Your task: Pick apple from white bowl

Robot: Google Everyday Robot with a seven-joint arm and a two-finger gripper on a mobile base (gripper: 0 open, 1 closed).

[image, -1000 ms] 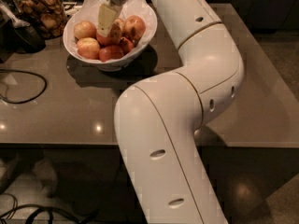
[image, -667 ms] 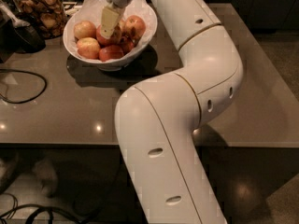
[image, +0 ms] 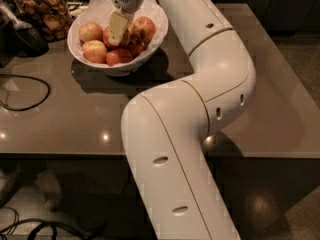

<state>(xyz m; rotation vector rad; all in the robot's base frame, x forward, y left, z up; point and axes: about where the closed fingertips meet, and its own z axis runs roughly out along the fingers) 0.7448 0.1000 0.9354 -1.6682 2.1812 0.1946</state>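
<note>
Apples [image: 95,51] fill the wide glossy white bowl [image: 122,69] on the grey-brown table [image: 75,119], with the large red-orange apple [image: 144,28] at its right side. The robot's pale gripper [image: 119,28] hangs just left of it, among the fruit. Whether it is apart or together cannot be told.

1. The brown table [image: 100,119] is spanning the middle of the frame.
2. The white bowl [image: 122,68] is sitting at its upper left, a glass jar [image: 45,14] just beside it.
3. A black cable [image: 49,90] is looping at the left edge.
4. The gripper [image: 118,29] is hanging over the bowl.
</note>
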